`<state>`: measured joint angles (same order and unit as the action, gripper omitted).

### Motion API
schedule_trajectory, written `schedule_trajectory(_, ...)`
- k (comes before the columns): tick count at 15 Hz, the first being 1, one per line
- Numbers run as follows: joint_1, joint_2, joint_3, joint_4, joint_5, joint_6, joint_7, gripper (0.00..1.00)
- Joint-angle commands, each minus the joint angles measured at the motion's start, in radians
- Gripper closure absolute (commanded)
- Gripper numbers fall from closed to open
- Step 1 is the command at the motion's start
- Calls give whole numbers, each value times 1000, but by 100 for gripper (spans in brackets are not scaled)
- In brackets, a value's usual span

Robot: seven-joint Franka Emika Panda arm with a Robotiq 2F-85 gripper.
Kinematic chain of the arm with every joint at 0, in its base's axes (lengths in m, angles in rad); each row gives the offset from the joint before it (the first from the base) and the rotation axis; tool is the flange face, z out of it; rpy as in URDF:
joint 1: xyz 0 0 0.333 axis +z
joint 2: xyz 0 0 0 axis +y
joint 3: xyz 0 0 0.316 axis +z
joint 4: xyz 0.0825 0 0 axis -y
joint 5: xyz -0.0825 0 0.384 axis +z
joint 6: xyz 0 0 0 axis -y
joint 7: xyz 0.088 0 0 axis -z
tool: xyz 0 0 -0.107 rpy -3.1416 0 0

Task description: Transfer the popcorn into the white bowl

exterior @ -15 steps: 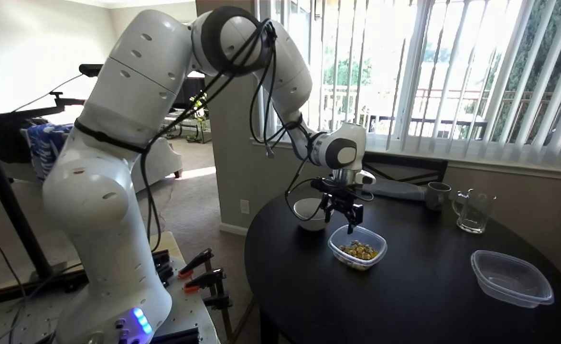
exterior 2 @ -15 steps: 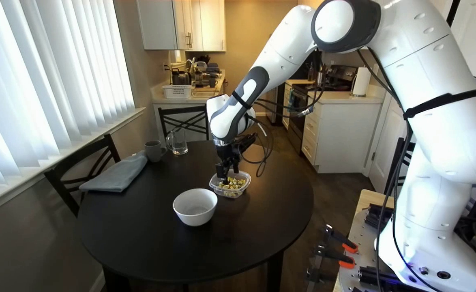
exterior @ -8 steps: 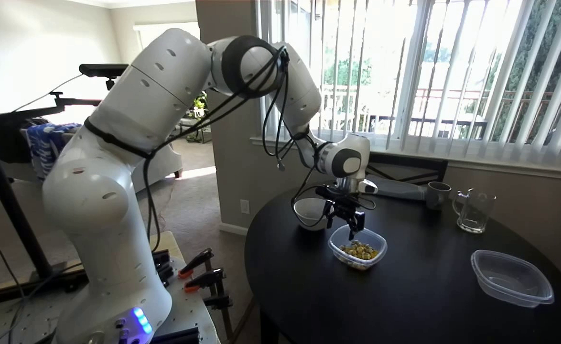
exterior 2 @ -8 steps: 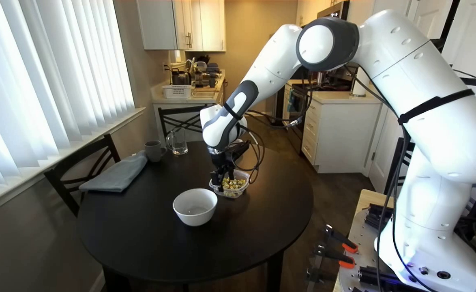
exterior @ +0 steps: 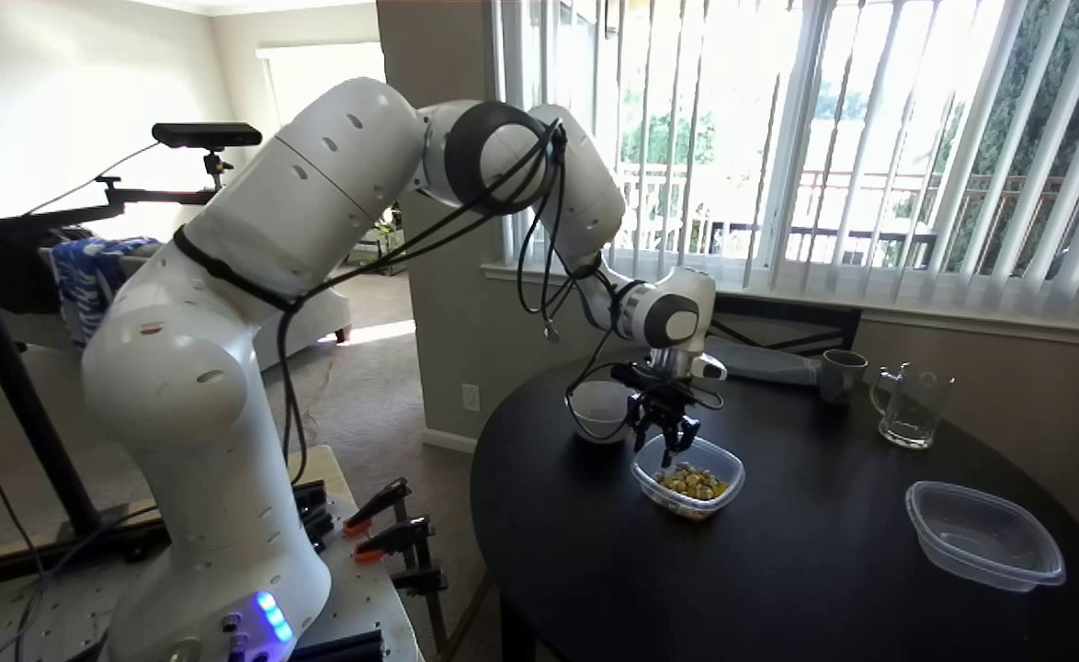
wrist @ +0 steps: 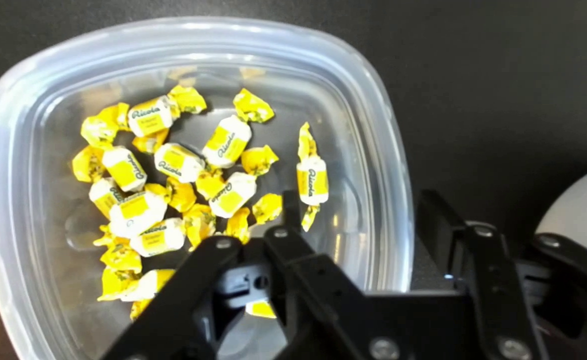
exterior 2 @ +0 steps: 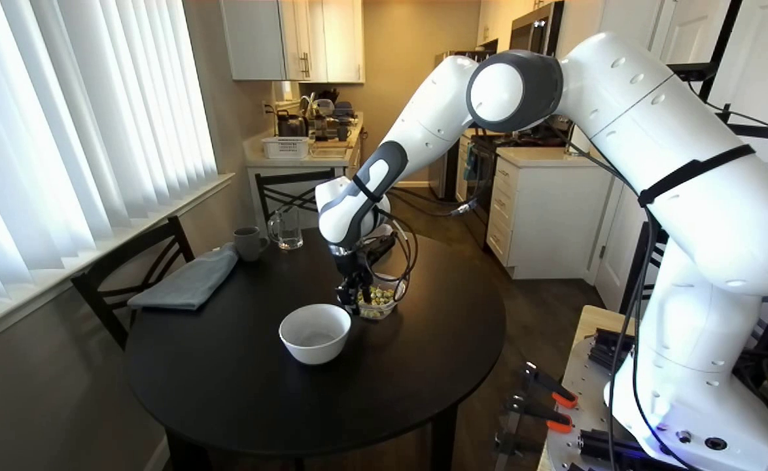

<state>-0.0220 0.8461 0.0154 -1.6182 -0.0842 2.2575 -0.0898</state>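
Several yellow-and-white wrapped candies (wrist: 133,212) lie in the small clear squarish container (wrist: 193,31); no popcorn shows. The candies (exterior: 691,483) and container (exterior: 738,473) also show in both exterior views. My gripper (wrist: 362,207) is open and empty. In the wrist view one finger is over the inside of the container and the other is outside its right wall, so the wall lies between them. Contact cannot be told. The white bowl (exterior 2: 315,337) stands beside the container, upright, with nothing seen in it; its edge shows at the right of the wrist view (wrist: 581,212).
On the dark round table (exterior 2: 240,399) stand a grey mug (exterior 2: 248,244), a glass mug (exterior 2: 288,230) and a folded cloth (exterior 2: 188,278). A larger clear rectangular container (exterior: 985,533) lies at the table's right in an exterior view. Chairs and a window border the table.
The arm has come down. My gripper has moved lower and a little toward the white bowl's side of the container. The container, candies and bowl have not visibly moved.
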Motion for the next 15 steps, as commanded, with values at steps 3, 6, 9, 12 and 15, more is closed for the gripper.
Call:
schedule_trajectory(3, -5, 24, 11, 48, 16, -47, -24, 80)
schedule_trajectory(6, -9, 0, 17, 19, 22, -21, -25, 95)
schedule_trajectory(9, -15, -43, 23, -24, 32, 13, -20, 95)
schedule_trajectory(12, -25, -105, 33, -84, 69, 79, -2, 98)
schedule_trajectory(15, -12, -162, 23, -137, 128, 125, 58, 96)
